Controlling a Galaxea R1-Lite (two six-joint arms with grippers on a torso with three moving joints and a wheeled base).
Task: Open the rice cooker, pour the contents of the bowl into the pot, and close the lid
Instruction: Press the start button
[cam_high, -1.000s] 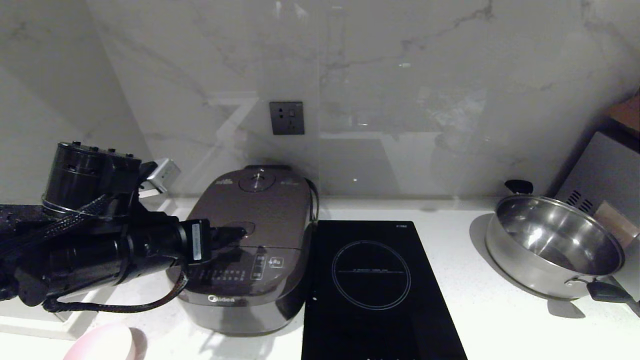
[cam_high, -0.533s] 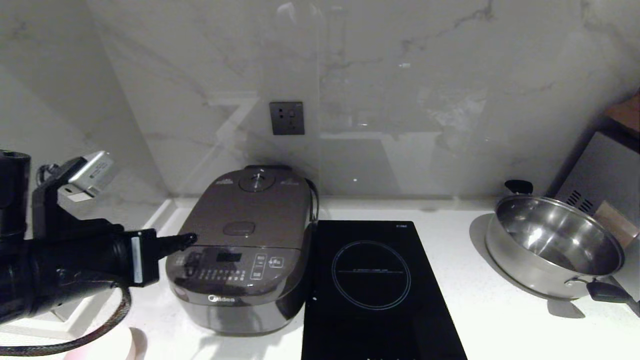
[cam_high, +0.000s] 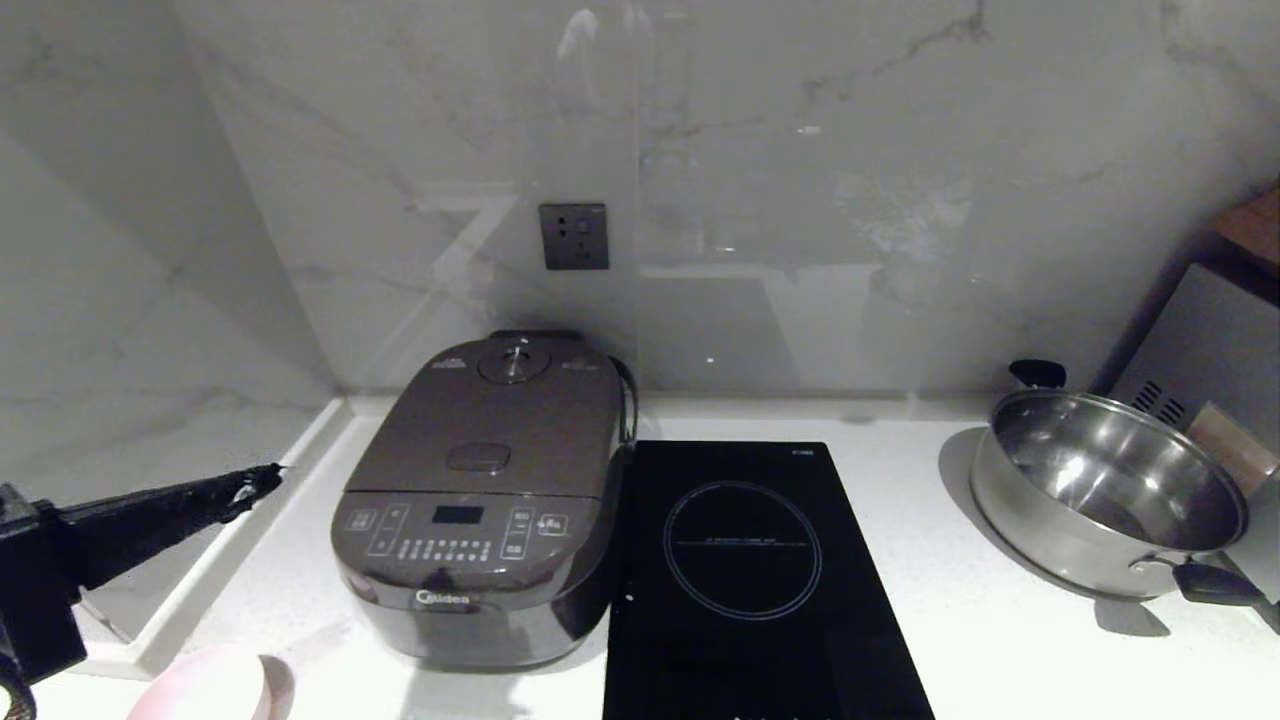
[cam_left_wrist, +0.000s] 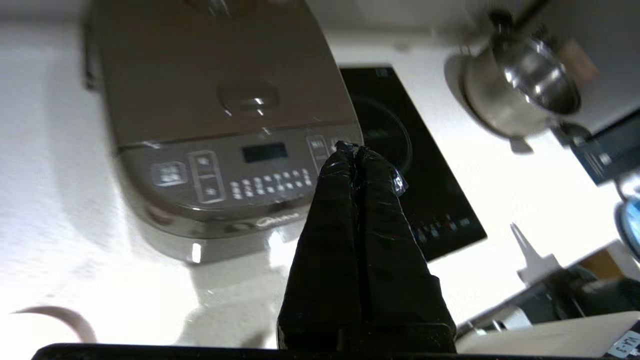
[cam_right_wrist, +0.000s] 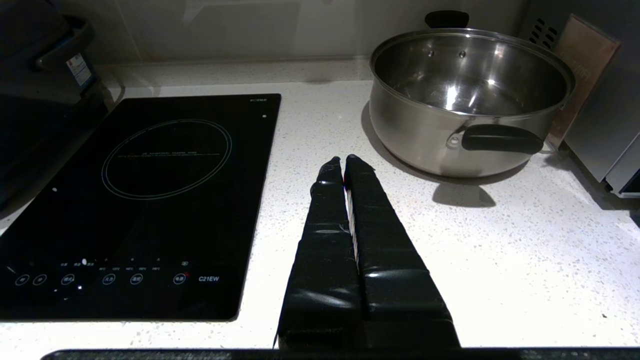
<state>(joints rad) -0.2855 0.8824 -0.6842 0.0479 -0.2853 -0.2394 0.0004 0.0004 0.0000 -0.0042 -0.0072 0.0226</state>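
Left gripper (cam_high: 268, 474), pressed together, sits at frame left, apart from the closed rice cooker (cam_high: 485, 500); bowl (cam_high: 205, 685) at bottom-left edge.

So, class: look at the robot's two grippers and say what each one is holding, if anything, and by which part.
Nothing is held. The left gripper is shut on nothing, off the rice cooker. The right gripper is shut and empty above the counter.

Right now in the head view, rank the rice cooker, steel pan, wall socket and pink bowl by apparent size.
1. rice cooker
2. steel pan
3. pink bowl
4. wall socket
The pink bowl is cut off by the frame edge.
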